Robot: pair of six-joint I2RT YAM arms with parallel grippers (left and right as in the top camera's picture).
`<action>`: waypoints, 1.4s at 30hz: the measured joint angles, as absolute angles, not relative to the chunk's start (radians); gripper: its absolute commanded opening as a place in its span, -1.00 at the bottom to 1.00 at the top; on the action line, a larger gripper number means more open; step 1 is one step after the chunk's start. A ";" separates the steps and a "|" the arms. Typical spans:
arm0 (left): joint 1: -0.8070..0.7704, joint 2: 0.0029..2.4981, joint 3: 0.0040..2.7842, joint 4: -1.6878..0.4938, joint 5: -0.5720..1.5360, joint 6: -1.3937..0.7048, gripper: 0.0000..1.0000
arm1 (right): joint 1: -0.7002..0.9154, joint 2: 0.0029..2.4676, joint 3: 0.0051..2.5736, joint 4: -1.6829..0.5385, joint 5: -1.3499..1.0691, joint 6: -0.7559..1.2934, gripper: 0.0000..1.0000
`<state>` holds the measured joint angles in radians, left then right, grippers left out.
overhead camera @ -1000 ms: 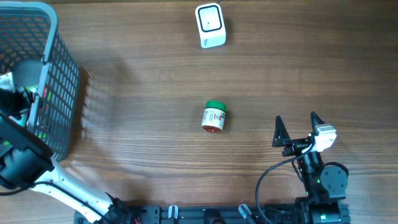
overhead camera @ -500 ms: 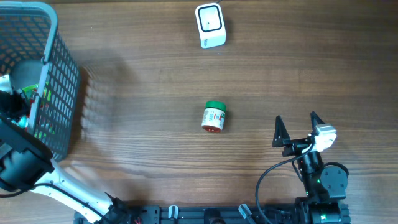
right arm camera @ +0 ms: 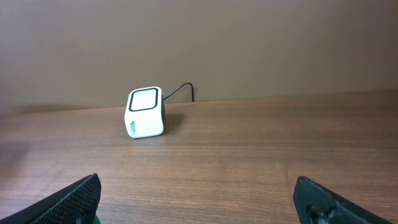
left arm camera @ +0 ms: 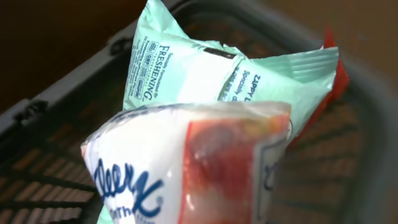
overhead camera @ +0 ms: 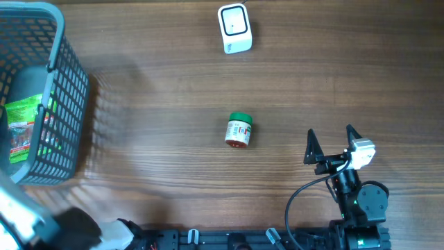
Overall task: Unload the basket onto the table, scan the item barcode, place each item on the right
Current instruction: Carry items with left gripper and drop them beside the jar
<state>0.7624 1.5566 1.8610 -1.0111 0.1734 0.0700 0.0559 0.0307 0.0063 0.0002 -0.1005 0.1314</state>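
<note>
Wooden table (overhead camera: 152, 90): barcode scanner (overhead camera: 234, 28) at 12 o'clock, green-lidded jar (overhead camera: 238, 131) at centre. Right gripper (overhead camera: 331, 133), 5 o'clock, spread wide. Tissue packet (left arm camera: 186, 168) over the 9 o'clock basket (overhead camera: 69, 90) is held in the left gripper; scanning seemingly remains.

Left jaws hidden behind blurred white plastic tissue packet (left arm camera: 186, 168), itself cut off below. Grey mesh plastic basket (overhead camera: 66, 90) cropped at overhead's left edge.
</note>
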 measured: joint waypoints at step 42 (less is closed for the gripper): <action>-0.512 1.849 1.193 -0.752 0.147 -0.433 1.00 | 0.056 0.031 0.006 0.000 -0.101 0.131 0.99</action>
